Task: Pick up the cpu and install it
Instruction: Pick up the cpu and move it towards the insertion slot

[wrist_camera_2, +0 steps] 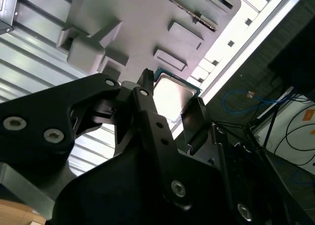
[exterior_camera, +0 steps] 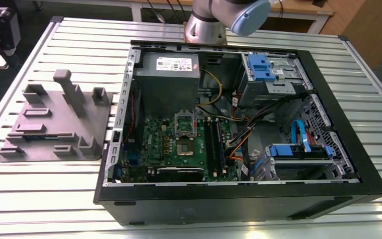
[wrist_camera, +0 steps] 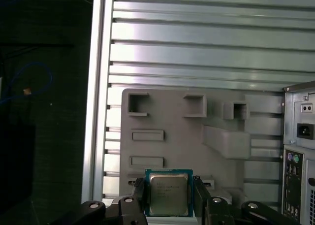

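Note:
The cpu [wrist_camera: 169, 195], a small square chip with a silver-grey metal top and a green edge, sits between my two black fingers. In both wrist views my gripper [wrist_camera: 169, 184] is shut on it, one finger [wrist_camera: 139, 193] against each opposite side. The second wrist view shows the same chip [wrist_camera_2: 173, 93] between the fingertips of the gripper [wrist_camera_2: 170, 101], held well above the grey holder tray [wrist_camera_2: 147, 23]. In the exterior view the green motherboard's open metal socket frame [exterior_camera: 185, 130] lies inside the computer case.
The grey holder tray [exterior_camera: 51, 127] with upright posts lies on the slatted metal table [exterior_camera: 38, 194], at the exterior view's left of the open black computer case [exterior_camera: 244, 199]. The arm's base [exterior_camera: 208, 25] stands behind the case. Cables, drive bays and a power supply crowd the case.

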Robot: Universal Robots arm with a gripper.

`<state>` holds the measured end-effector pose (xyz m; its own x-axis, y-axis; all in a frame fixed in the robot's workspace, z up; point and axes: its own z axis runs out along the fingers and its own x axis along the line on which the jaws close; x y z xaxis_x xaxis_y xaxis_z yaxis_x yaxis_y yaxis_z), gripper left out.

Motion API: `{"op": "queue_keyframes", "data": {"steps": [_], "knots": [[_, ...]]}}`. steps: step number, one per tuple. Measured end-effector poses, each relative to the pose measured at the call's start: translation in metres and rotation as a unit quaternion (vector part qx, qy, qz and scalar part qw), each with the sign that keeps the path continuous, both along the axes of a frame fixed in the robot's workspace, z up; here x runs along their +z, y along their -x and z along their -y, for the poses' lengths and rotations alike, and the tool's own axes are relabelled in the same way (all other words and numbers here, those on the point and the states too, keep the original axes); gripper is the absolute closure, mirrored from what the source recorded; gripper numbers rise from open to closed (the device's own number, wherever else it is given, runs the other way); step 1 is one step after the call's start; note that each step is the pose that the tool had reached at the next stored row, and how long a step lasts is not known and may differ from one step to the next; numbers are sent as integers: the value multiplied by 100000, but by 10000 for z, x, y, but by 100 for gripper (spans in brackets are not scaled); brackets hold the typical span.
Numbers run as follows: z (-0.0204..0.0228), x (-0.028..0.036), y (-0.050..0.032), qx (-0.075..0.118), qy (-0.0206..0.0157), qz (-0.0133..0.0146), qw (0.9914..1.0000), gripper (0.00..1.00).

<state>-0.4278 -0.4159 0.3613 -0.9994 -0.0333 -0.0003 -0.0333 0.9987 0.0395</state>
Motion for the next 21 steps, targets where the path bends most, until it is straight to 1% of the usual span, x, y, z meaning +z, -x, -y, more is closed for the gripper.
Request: {"op": "queue_keyframes", "data": {"steps": [9,18,21], "knots": [[0,0,-142,-49,-2,0,100000,53],[1,0,-257,-83,-5,3,100000,53],[20,0,-273,-134,1,-2,100000,53]]}}
